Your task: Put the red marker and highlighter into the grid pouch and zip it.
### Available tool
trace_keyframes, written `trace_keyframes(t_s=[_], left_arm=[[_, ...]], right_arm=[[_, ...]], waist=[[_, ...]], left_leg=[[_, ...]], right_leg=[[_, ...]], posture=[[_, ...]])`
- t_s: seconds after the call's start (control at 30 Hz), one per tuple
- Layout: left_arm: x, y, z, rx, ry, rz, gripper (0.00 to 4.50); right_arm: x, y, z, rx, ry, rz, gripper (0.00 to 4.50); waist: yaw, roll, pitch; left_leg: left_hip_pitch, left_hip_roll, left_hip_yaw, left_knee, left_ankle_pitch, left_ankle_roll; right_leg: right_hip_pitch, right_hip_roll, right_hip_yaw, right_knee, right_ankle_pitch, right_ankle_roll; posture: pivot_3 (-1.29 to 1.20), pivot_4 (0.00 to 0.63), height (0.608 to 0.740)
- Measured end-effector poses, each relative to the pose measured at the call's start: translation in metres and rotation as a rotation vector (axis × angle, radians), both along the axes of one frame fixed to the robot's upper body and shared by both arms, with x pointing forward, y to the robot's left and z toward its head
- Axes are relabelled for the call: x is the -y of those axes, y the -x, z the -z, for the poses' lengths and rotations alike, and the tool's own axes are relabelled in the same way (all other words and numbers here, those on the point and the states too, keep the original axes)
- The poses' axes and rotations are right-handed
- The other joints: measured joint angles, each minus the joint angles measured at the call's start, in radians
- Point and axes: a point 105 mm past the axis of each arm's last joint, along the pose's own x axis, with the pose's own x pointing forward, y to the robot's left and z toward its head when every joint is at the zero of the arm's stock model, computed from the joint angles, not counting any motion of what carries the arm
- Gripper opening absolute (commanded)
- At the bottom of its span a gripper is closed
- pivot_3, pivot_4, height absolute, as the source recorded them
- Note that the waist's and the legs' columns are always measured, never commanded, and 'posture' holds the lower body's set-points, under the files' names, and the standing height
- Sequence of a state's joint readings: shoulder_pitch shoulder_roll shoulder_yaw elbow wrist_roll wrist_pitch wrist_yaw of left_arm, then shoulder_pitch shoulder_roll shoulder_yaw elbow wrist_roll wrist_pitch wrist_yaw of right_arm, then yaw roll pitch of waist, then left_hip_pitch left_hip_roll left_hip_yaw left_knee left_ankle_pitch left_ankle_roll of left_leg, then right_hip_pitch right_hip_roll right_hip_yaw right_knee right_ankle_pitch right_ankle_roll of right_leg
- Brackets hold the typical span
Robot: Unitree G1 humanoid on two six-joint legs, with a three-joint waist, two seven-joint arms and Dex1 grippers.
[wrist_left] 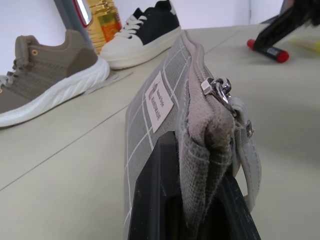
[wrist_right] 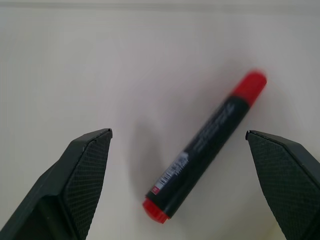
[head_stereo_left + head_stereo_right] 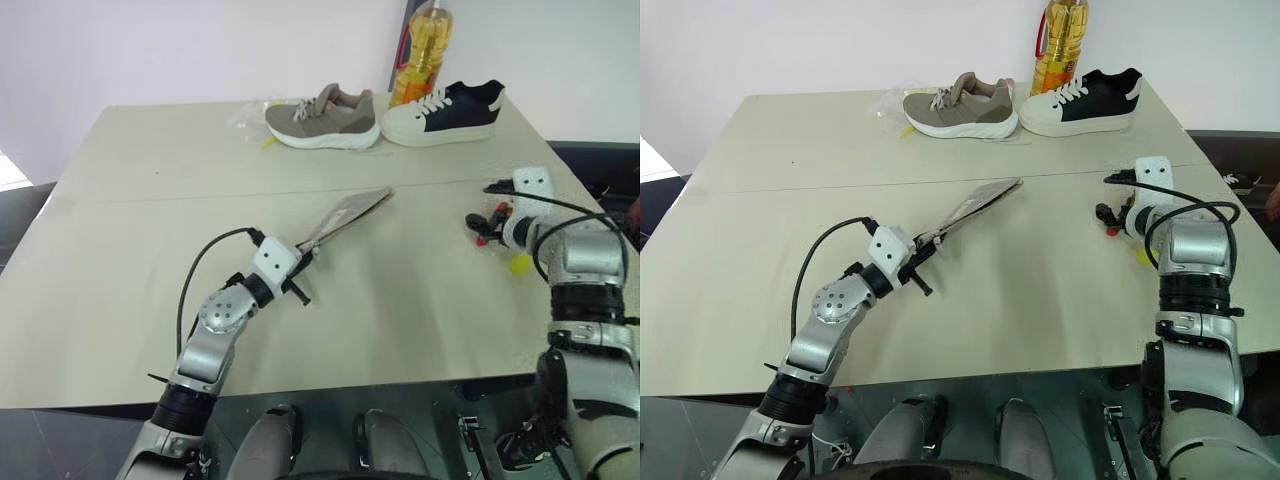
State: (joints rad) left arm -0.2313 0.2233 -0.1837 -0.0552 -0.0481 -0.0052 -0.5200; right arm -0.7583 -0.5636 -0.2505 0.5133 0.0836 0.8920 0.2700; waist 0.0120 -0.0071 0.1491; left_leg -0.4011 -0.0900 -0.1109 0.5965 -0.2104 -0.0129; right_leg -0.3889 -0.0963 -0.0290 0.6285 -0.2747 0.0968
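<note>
- Where the left gripper (image 3: 303, 262) reaches in over the near left of the beige table (image 3: 150, 200), its black fingers (image 1: 150, 200) are clenched on one short end of the grid pouch (image 3: 345, 215) — the pouch is lifted off the surface and juts toward the table's middle, zip edge up, with the zip pull (image 1: 217, 90) just past the fingers.
- At the far edge stand a taupe sneaker (image 3: 322, 120), a bottle of yellow oil (image 3: 422, 55) and a black-and-white sneaker (image 3: 445, 112).
- On the right, the right gripper (image 2: 180, 145) hangs spread wide — grasping nothing — above the red marker (image 2: 205, 145), which lies flat on the table between the two fingers, touching neither.
- The highlighter (image 3: 520, 264) shows as a yellow spot on the table, just beside the right wrist.
</note>
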Motion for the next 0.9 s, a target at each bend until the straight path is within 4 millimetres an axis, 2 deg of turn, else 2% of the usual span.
trace_keyframes(t_s=[0.03,0.13,0.3,0.37,0.47,0.53,0.63,0.73,0.8,0.9], left_arm=[[0.001,0.0,-0.001,0.002,0.005,0.003,0.0],[0.001,0.001,-0.003,0.007,0.007,0.004,0.0],[-0.001,0.004,-0.005,0.013,0.008,0.001,0.0],[-0.002,0.004,-0.002,-0.001,0.009,-0.006,0.0],[-0.004,0.004,-0.005,0.006,0.018,-0.016,0.0],[-0.006,0.005,-0.009,0.011,0.036,-0.022,0.0],[-0.013,0.004,-0.016,0.005,0.078,-0.031,0.0],[-0.027,0.004,-0.021,-0.002,0.088,-0.044,0.0],[-0.031,0.004,-0.022,-0.01,0.081,-0.034,0.0],[-0.034,0.005,-0.02,-0.024,0.066,-0.018,0.0]], right_arm=[[0.002,-0.001,0.006,-0.014,-0.001,0.025,4.44],[0.007,-0.007,0.008,-0.005,-0.009,0.075,3.59],[0.008,-0.01,0.01,0.001,-0.046,0.112,1.12],[0.007,-0.011,0.009,0.007,-0.067,0.119,0.34],[0.004,-0.012,0.008,0.01,-0.077,0.102,0.32],[-0.005,-0.015,-0.003,0.042,-0.044,0.024,0.32],[-0.026,-0.013,-0.044,0.198,0.265,-0.287,0.32],[-0.064,0.003,-0.077,0.333,0.577,-0.647,0.32],[-0.09,0.02,-0.077,0.36,0.673,-0.872,0.32],[-0.108,0.033,-0.065,0.341,0.693,-1.026,0.32]], waist=[[0.0,0.0,0.0],[-0.001,0.001,0.0],[-0.002,0.001,0.0],[-0.002,0.001,0.0],[-0.002,0.001,0.0],[-0.004,0.001,0.0],[-0.004,0.002,0.0],[-0.005,0.002,0.0],[-0.005,0.001,0.0],[-0.004,0.001,0.0]], left_leg=[[0.0,0.0,0.0,0.0,0.0,0.0],[0.0,0.0,0.0,0.0,0.0,0.0],[0.001,0.0,0.0,0.0,0.0,0.0],[0.001,0.0,0.0,0.0,0.0,0.0],[0.001,0.0,0.0,0.0,0.0,0.0],[0.0,0.0,0.001,0.0,0.0,0.0],[0.0,0.0,0.0,0.0,0.0,0.0],[0.001,0.001,0.0,0.0,0.0,0.0],[0.002,0.001,0.0,0.0,0.0,0.0],[0.003,0.001,0.0,0.001,0.0,0.0]], right_leg=[[0.0,0.0,0.0,0.0,0.0,0.0],[0.0,0.0,0.0,0.0,0.0,0.0],[0.001,0.0,0.0,0.001,0.0,0.0],[0.001,0.001,0.0,0.001,0.0,0.0],[0.001,0.001,0.0,0.001,0.0,0.0],[0.0,0.001,0.0,0.001,0.0,0.0],[0.0,0.002,0.0,0.001,0.0,0.001],[0.001,0.003,0.0,0.001,-0.001,0.001],[0.002,0.003,-0.001,0.001,-0.001,0.001],[0.003,0.001,0.0,0.0,-0.001,0.001]], posture=[[0.0,0.15,0.738],[0.0,0.15,0.738],[0.0,0.15,0.738],[0.0,0.15,0.738],[0.0,0.15,0.738],[0.0,0.15,0.738],[0.0,0.15,0.738],[0.0,0.15,0.738],[0.0,0.15,0.738],[0.0,0.15,0.738]])
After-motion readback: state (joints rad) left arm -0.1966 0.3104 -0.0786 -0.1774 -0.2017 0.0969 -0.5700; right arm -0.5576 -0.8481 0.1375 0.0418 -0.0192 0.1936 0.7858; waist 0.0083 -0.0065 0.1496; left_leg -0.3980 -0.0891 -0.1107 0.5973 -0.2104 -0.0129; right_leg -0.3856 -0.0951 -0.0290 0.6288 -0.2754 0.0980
